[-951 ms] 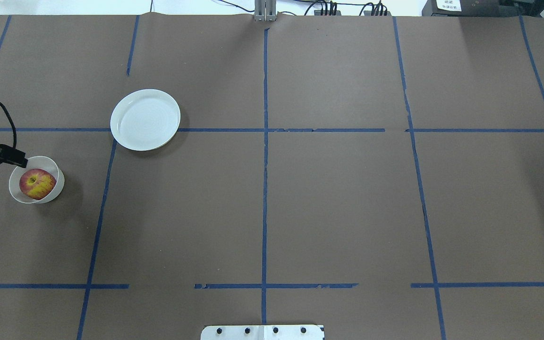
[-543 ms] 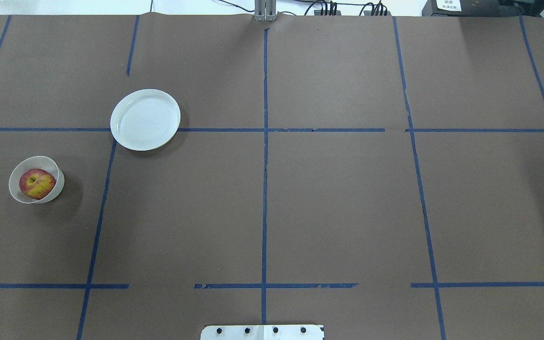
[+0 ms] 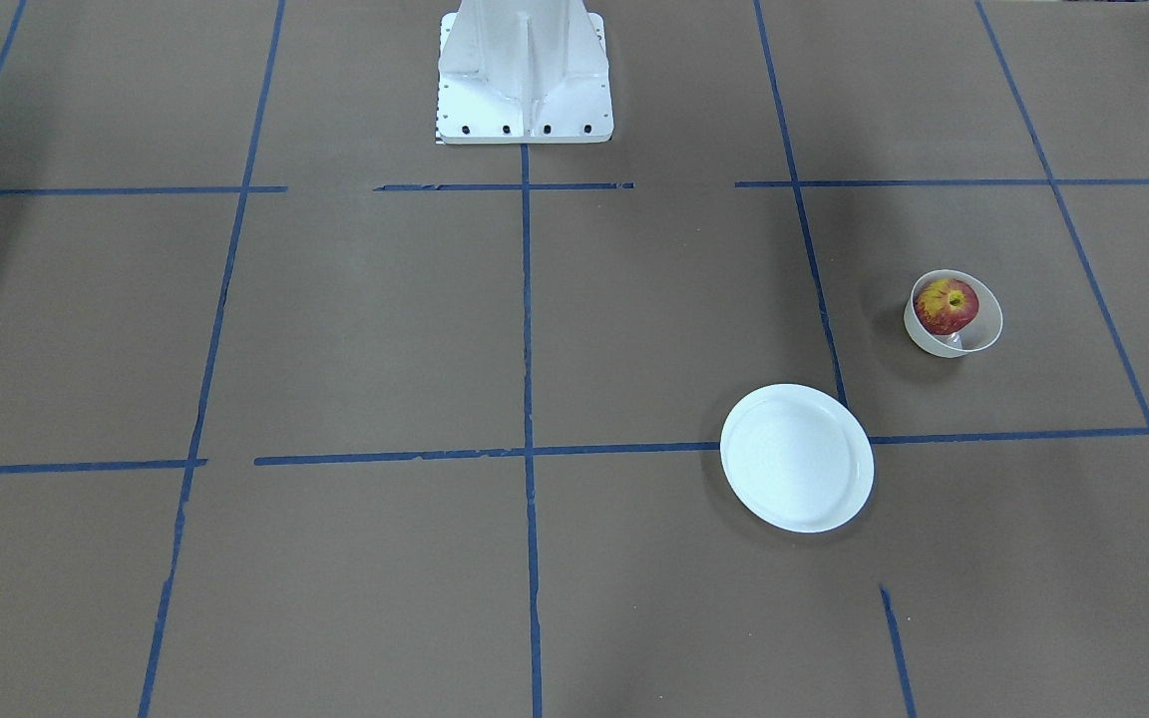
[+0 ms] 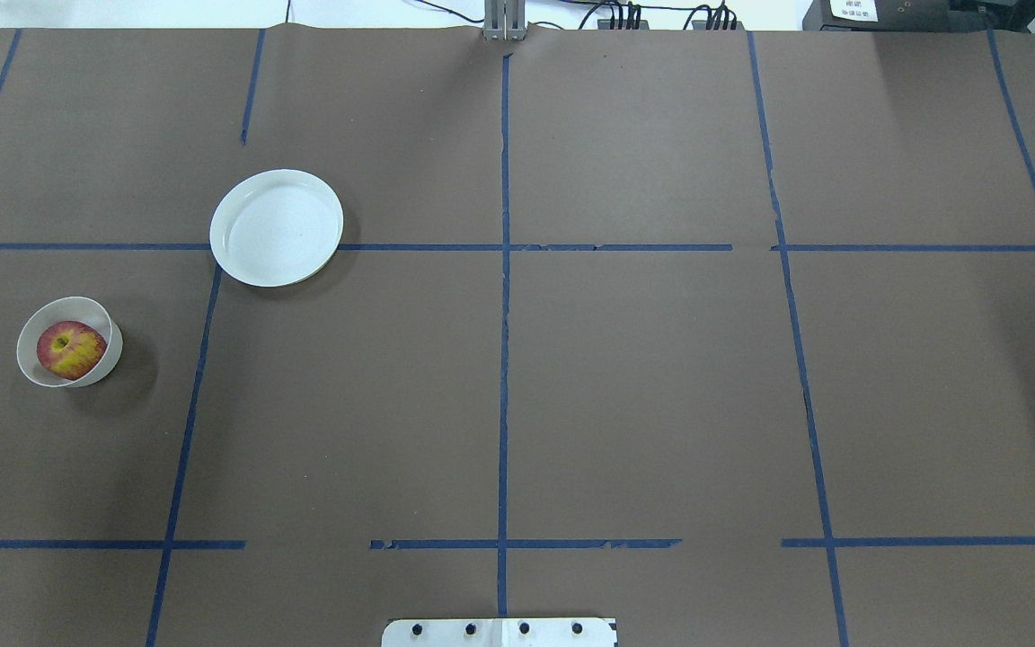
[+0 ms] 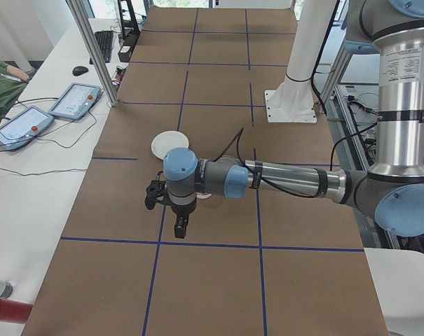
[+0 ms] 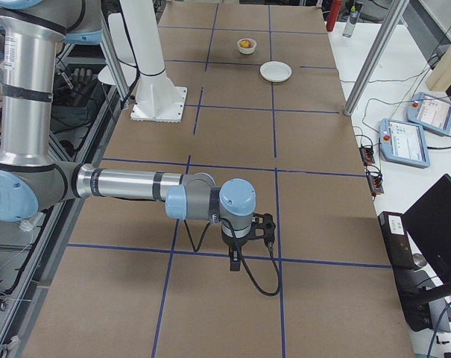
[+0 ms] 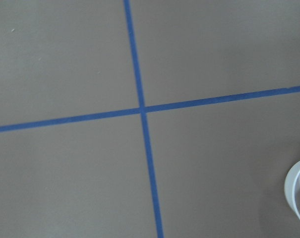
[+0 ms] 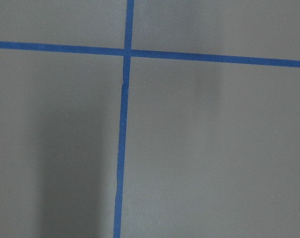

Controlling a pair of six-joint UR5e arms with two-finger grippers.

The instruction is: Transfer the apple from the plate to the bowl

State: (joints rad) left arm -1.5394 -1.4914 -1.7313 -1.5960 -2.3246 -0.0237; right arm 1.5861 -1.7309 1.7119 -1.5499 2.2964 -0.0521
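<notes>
From the left end, the left arm (image 5: 289, 183) reaches level toward 9 o'clock, with the left gripper (image 5: 180, 228) hanging toward 6. From the right end, the right arm (image 6: 128, 184) reaches toward 3 o'clock, and the right gripper (image 6: 235, 261) also points toward 6. The finger spacing of both is unreadable.

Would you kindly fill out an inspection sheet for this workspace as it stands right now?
Surface: brown paper-covered table gridded with blue tape; the white robot base stands on it.
Job's things: the apple sits inside the bowl; the plate is empty and stands apart from the bowl.
Clutter: nothing seen.
Grippers: left gripper and right gripper hang over bare table; open or shut cannot be told.
Cables: a black cable loops below the right wrist.
Surroundings: teach pendants on the side bench; a monitor beside the table.
</notes>
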